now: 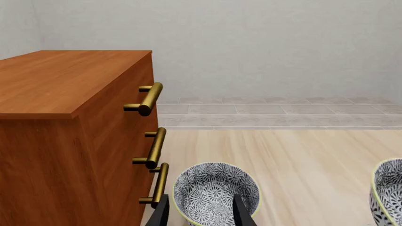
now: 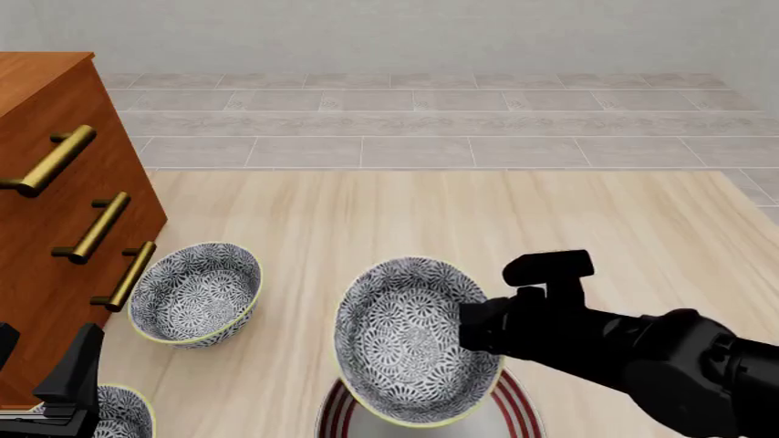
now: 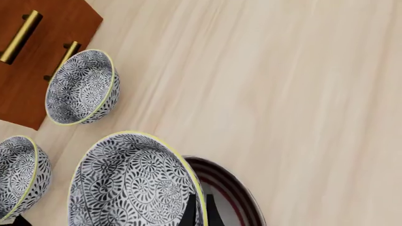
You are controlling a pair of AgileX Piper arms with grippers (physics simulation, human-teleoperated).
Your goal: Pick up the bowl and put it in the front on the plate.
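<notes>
At the far left stands a wooden drawer cabinet [image 2: 49, 237] with brass bar handles. In front of it, at the near left edge, the left gripper [image 1: 201, 212] hovers with its fingers spread wide around nothing, an idle bowl [image 2: 195, 294] just beyond it. A third bowl [image 2: 122, 412] peeks in at the near left corner.

Right of these, the bowl [image 2: 414, 351] in question is off the bench, tilted with its inside facing the front camera. The right gripper [image 3: 198, 209] holds it, fingers pinched narrow on its right rim. It hangs over the plate [image 2: 517, 415], whose red rings show just beneath. So the pick looks done; lowering, levelling and releasing appear to be left.

The bench [image 2: 487, 219] is pale wood grain. Beyond it lie grey floor tiles [image 2: 426, 119] and a plain light wall [image 2: 426, 36].
</notes>
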